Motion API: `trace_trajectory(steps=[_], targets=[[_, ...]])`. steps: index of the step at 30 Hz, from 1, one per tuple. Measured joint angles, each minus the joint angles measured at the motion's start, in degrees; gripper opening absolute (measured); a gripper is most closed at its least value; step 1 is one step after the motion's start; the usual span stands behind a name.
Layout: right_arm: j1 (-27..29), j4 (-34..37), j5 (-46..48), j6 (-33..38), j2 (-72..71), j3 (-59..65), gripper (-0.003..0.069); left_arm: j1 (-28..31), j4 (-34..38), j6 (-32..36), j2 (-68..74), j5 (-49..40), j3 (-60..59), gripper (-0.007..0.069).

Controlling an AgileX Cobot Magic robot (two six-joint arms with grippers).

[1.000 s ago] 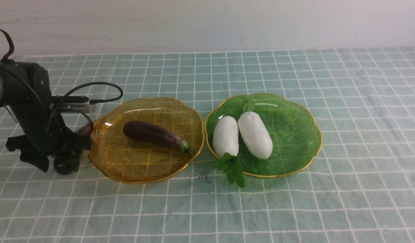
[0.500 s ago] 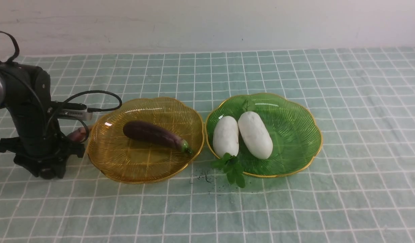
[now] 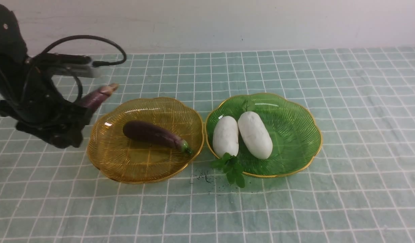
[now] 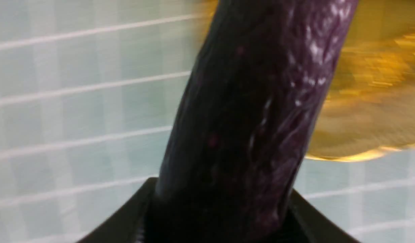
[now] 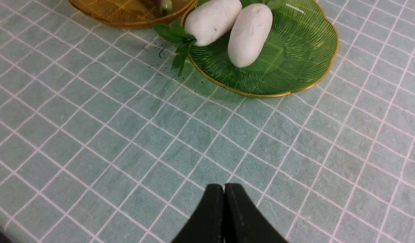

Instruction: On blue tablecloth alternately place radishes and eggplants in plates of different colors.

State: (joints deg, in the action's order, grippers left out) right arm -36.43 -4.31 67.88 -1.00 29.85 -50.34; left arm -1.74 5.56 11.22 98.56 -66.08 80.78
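lifting off the cloth since a second ago, the left hand [image 3: 80, 108] is now hanging higher beside the amber plate [image 3: 126, 165]. the eggplant that was lying low at that plate's left edge is riding up with it. the jaws are standing partly open and clamping the thick lower end of this held eggplant [image 3: 96, 95] from both sides. in the left wrist view its dark purple skin is filling the gap between the black fingers [image 4: 126, 222]. the held eggplant is tilting, its brownish stem cap pointing up and to the right. it is hanging clear of the blue tablecloth [image 3: 328, 209], close to the amber plate's far left rim; whether it is over the rim or just outside it is hard to tell.

nothing else is shifting. a second eggplant [image 3: 153, 135] is lying slantwise inside the amber plate, its green cap pointing toward the near right rim. the green plate [image 3: 295, 135] is sitting just to the right of the amber one, their rims nearly touching. it is holding both radishes, the left radish [image 3: 226, 135] and the right radish [image 3: 255, 134], lying side by side. green leaves [image 3: 232, 168] are spilling over its near rim onto the cloth, beside a few dark crumbs [image 3: 204, 176].

the right hand [image 5: 224, 209] is hovering over bare cloth, apart from the green plate, its jaws pressing fully together and gripping nothing.
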Motion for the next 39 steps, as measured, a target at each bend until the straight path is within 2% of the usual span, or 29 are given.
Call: trace_trajectory(steps=[4, 11, 18, 21, 25, 28, 29, 30, 33, 35, 38, 39], targets=[[0.0, 0.0, -0.5, -0.1, 0.0, 0.0, -0.0015, -3.3, 5.6, 4.7, 2.9, 2.6, 0.0, 0.0346], [0.0, 0.0, 0.9, -1.4, 0.0, 0.0, -0.0015, -5.1, 6.1, 5.5, 8.5, 8.4, 0.0, 0.0360], [0.0, -1.8, 4.9, -2.9, -0.6, 0.0, -0.0015, -5.2, 6.1, 5.5, 9.5, 9.3, 0.0, 0.0528], [0.0, -3.5, 5.0, -5.0, -2.9, 0.0, -0.0015, -5.2, 6.1, 5.5, 9.5, 9.3, 0.1, 0.0566], [0.0, -5.7, 1.8, -6.3, -6.8, 0.2, -0.0015, -5.2, 6.1, 5.5, 9.5, 6.6, 1.2, 0.0571], [0.0, -8.4, -7.2, -7.1, -9.8, 3.0, -0.0015, -5.2, 6.1, 5.5, 9.5, 3.2, 3.3, 0.0554], [0.0, -8.7, -7.2, -7.2, -9.8, 3.0, -0.0015, -5.2, 6.1, 5.5, 9.5, 3.0, 3.6, 0.0550], [0.0, -10.4, -14.6, -7.4, -11.1, 6.6, -0.0015, -5.2, 6.1, 5.5, 9.5, 1.6, 4.8, 0.0532], [0.0, -12.2, -26.3, -7.9, -11.2, 13.6, -0.0015, -5.2, 6.1, 5.5, 9.5, -0.2, 7.0, 0.0477], [0.0, -12.3, -30.2, -8.3, -10.8, 16.5, -0.0015, -5.2, 6.2, 5.5, 9.5, -0.6, 7.8, 0.0448], [0.0, -12.5, -42.4, -9.2, -9.8, 22.9, -0.0015, -5.2, 6.5, 5.5, 9.5, -1.3, 8.2, 0.0337], [0.0, -12.8, -45.2, -9.3, -9.5, 24.1, -0.0015, -5.2, 6.5, 5.5, 9.5, -1.5, 8.2, 0.0269]])
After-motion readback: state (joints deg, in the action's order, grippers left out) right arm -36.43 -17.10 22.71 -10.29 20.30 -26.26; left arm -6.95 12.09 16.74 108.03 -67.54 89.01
